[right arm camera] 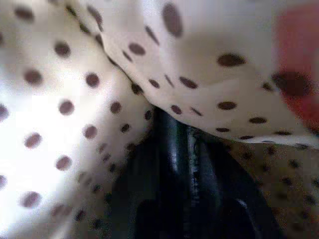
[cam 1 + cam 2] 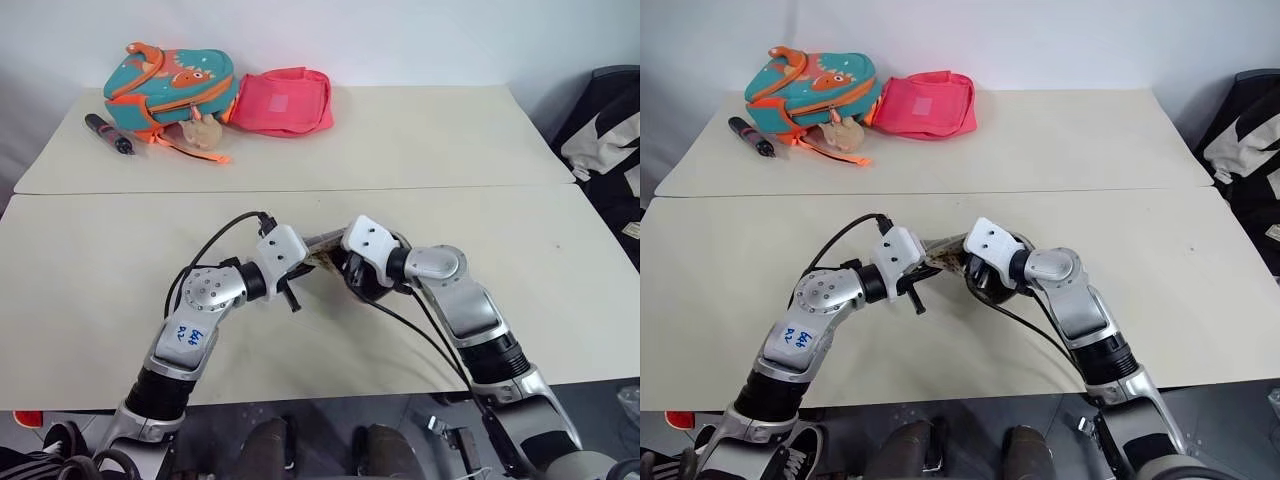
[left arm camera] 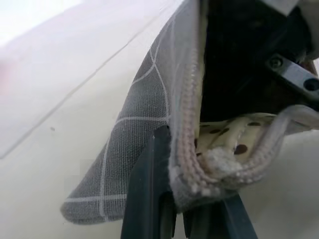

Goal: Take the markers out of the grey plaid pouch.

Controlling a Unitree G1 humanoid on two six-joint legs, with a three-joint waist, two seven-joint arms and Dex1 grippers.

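The grey plaid pouch [image 2: 322, 243] hangs a little above the middle of the table, between my two grippers. My left gripper [image 3: 179, 169] is shut on the pouch's zipper edge [image 3: 187, 124], with the grey grid fabric on one side and the speckled lining on the other. My right gripper [image 2: 338, 262] reaches into the pouch's mouth from the other side. In the right wrist view the dotted tan lining [image 1: 75, 114] folds closely around it. The markers are hidden; a red blur [image 1: 296, 55] at the lining's edge is too unclear to name.
At the table's far left lie a teal-and-orange backpack [image 2: 170, 85], a pink pouch [image 2: 285, 100] and a long black pen [image 2: 108, 133]. A seam [image 2: 450, 188] crosses the tabletop behind my arms. A black-and-white bag [image 2: 610, 130] sits off the right edge.
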